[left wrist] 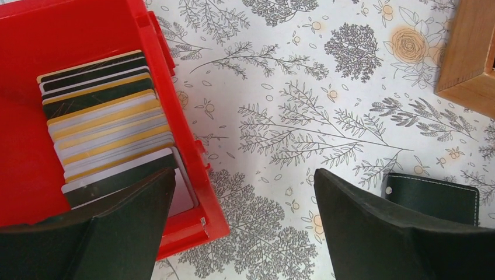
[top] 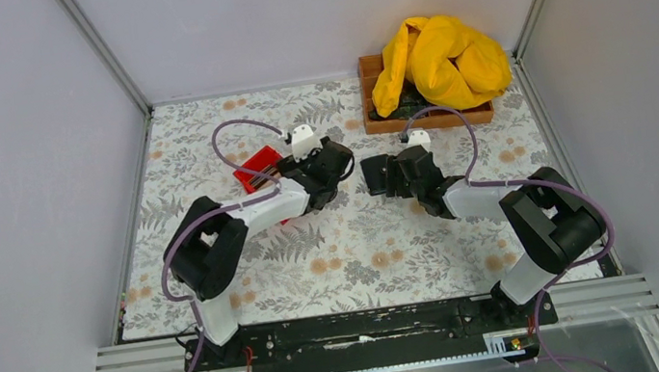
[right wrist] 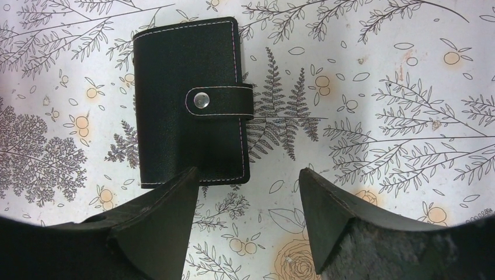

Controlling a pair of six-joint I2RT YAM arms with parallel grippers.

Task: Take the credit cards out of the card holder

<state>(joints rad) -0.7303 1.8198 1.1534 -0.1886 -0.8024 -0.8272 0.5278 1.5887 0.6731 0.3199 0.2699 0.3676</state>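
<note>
The card holder (right wrist: 188,105), a black wallet with pale stitching, lies flat on the floral tablecloth with its snap strap fastened. My right gripper (right wrist: 249,170) hovers open just short of its near edge, the left finger (right wrist: 157,221) overlapping one corner and nothing between the jaws. Several credit cards (left wrist: 105,122) in gold, grey, white and dark tones lie fanned in a red bin (left wrist: 192,175). My left gripper (left wrist: 244,175) is open and empty over the bin's corner, and the card holder (left wrist: 435,195) shows to its right. From above, the left gripper (top: 334,161) and right gripper (top: 378,177) face each other at mid-table.
The red bin (top: 257,169) sits left of centre, partly under the left arm. A brown wooden tray (top: 428,116) at the back right holds a yellow cloth (top: 439,59); its corner (left wrist: 467,58) shows in the left wrist view. Grey walls enclose the table.
</note>
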